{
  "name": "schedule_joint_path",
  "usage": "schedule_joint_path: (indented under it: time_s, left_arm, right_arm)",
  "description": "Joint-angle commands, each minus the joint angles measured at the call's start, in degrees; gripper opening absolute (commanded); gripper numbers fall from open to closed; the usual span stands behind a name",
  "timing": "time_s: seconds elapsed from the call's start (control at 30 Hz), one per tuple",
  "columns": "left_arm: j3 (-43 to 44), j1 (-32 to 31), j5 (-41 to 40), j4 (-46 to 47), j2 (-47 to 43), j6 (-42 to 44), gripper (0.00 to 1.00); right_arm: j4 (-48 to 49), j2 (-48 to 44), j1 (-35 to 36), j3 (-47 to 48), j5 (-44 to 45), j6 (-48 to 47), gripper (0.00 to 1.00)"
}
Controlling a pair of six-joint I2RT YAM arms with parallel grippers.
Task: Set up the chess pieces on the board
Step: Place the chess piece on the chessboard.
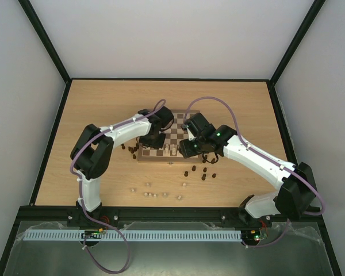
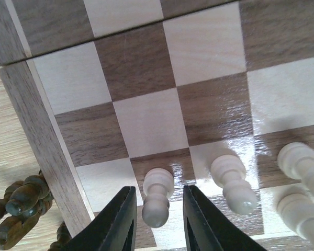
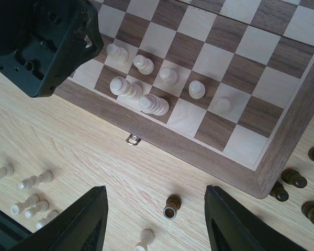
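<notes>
Board (image 1: 173, 135) sits mid-tabletop (image 1: 230, 103); your left gripper (image 2: 158, 194) straddles an upright cream pawn (image 2: 157, 206) near its edge, slightly parted; your right gripper (image 3: 156, 196) hangs spread above an upright dark piece (image 3: 171, 206)

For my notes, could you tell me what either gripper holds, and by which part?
Nothing is held: the left gripper straddles a standing cream wooden pawn, untouched; the right gripper is empty.

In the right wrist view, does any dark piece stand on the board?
No: only pale pieces stand on the visible part of the board; the dark pieces are on the table beside it.
</notes>
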Motion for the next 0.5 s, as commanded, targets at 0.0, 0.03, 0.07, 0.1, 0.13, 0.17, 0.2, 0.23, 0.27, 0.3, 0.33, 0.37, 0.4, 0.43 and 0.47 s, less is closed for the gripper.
schedule_joint_path:
  time_s: [0.0,0.03,0.07,0.1,0.13,0.17,0.2,0.23,0.27,0.3,0.33,0.37,0.4,0.43,0.47]
  left_arm:
    - [3.19,-0.46,-0.3,-3.11,-2.47,-0.77,0.29]
    - [3.51,-0.46,-0.39,-3.48,-2.85,-0.79,0.3]
    - [3.78,-0.46,-0.48,-3.82,-3.19,-0.89,0.31]
    - [4.12,-0.46,-0.61,-4.2,-3.54,-0.94,0.31]
    - [4.4,-0.46,-0.79,-4.51,-3.9,-1.04,0.31]
    - [4.66,-0.46,-1.05,-4.84,-4.34,-1.15,0.33]
    - [4.94,-0.46,-1.41,-5.25,-4.9,-1.32,0.34]
    - [5.07,-0.46,-1.71,-5.52,-5.93,-1.48,0.36]
    - [5.16,-0.44,-2.09,-5.68,-6.87,-1.61,0.37]
    - [5.13,-0.46,-2.46,-5.84,-7.82,-1.89,0.38]
    - [4.99,-0.39,-2.95,-5.96,-9.0,-2.11,0.4]
    - [4.93,-0.37,-3.41,-6.08,-10.13,-2.4,0.42]
    - [4.88,-0.37,-3.73,-6.2,-11.29,-2.67,0.44]
    - [4.73,-0.37,-3.89,-6.19,-12.67,-2.93,0.47]
    - [4.25,-0.43,-3.99,-5.91,-14.21,-3.2,0.5]
  right_arm:
    - [-0.45,-0.93,0.36,-0.56,-0.36,-0.51,0.52]
    - [-0.41,-0.93,0.41,-0.58,-0.26,-0.51,0.52]
    - [-0.47,-0.89,0.43,-0.55,-0.26,-0.51,0.52]
    - [-0.47,-0.86,0.46,-0.53,-0.32,-0.5,0.52]
    - [-0.37,-0.97,0.41,-0.53,-0.34,-0.51,0.52]
    - [-0.4,-0.97,0.41,-0.55,-0.12,-0.45,0.52]
    - [-0.48,-1.02,0.46,-0.53,-0.05,-0.45,0.52]
    - [-0.49,-1.1,0.39,-0.5,0.0,-0.51,0.52]
    - [-0.49,-1.11,0.42,-0.54,0.15,-0.51,0.52]
    - [-0.49,-1.03,0.41,-0.49,0.36,-0.51,0.52]
    - [-0.56,-0.9,0.45,-0.45,0.47,-0.54,0.53]
    - [-0.58,-0.67,0.45,-0.37,0.64,-0.51,0.53]
    - [-0.7,-0.48,0.4,-0.32,0.85,-0.51,0.53]
    - [-0.75,-0.33,0.45,-0.35,0.92,-0.47,0.53]
    - [-0.69,-0.2,0.44,-0.47,1.05,-0.43,0.54]
